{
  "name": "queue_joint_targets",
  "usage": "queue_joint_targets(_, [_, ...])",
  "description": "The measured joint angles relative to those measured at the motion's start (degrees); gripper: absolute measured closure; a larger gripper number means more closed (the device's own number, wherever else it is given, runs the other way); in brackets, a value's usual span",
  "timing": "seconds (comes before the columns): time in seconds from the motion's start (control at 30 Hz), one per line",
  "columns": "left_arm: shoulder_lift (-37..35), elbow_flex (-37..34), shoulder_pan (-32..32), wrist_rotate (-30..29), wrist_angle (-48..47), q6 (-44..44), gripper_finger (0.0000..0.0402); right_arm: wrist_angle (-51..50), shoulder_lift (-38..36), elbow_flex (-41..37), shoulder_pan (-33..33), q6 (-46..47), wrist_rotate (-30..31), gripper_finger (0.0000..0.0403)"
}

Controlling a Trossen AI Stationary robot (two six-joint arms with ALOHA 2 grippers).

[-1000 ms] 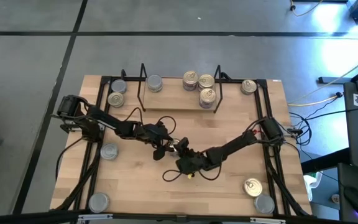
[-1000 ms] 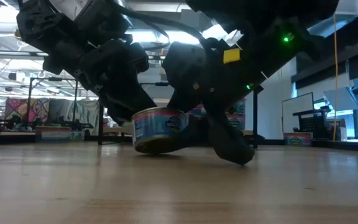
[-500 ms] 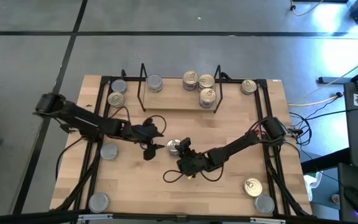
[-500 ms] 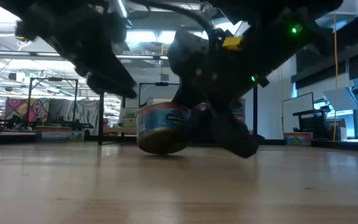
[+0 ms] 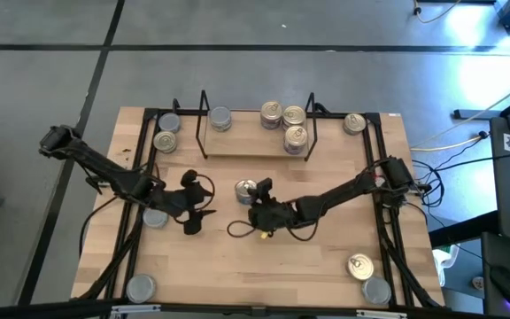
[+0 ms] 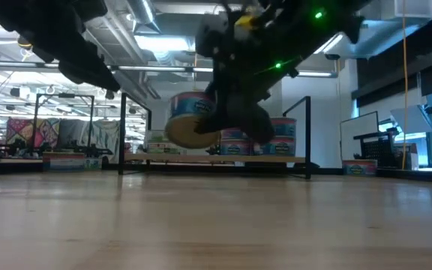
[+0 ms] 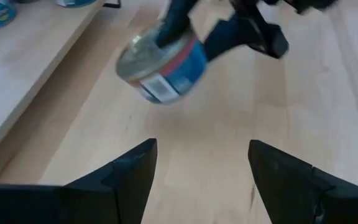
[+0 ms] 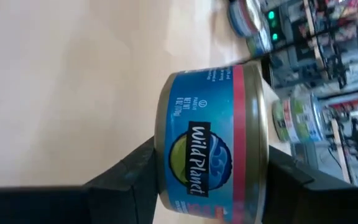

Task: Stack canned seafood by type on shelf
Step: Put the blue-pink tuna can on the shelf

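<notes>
A blue-labelled tin [image 5: 245, 188] is clamped between the fingers of the right gripper [image 5: 253, 191] near the table's middle, in front of the shelf [image 5: 255, 149]; in the low view the tin [image 6: 192, 120] is seen lifted clear of the table [image 6: 216, 225] and tilted, and in the right wrist view its label [image 8: 211, 143] is seen wedged between the two dark fingers [image 8: 132, 177]. The left gripper [image 5: 193, 206] is held off to the left of the tin, well apart from it, jaws spread wide with nothing between them; in the left wrist view the fingers [image 7: 132, 174] are seen apart and the held tin [image 7: 161, 66] is seen ahead. Four tins are seen on the shelf: one silver-lidded [image 5: 220, 118] at its left end, three gold-lidded [image 5: 282, 115] grouped at its right. Loose tins are spread about the table edges: two by the far left corner [image 5: 167, 131], one gold-lidded at the far right [image 5: 354, 123], one silver at mid left [image 5: 156, 215], one silver at the near left [image 5: 141, 287], and a gold and silver pair at the near right [image 5: 367, 276]
</notes>
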Motion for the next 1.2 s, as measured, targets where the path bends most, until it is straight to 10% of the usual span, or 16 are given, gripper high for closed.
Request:
queue_joint_targets(0.5, [1.18, -3.72, -3.54, -10.18, 1.44, -4.07, 0.0149, -27.83, -0.26, 13.38, -13.36, 5.02, 4.94, 0.0207])
queue_joint_targets(1.2, [1.11, -5.40, -1.79, -10.24, 1.84, -4.94, 0.0149, -30.95, -0.08, 11.27, -25.29, 12.41, -4.70, 0.0207])
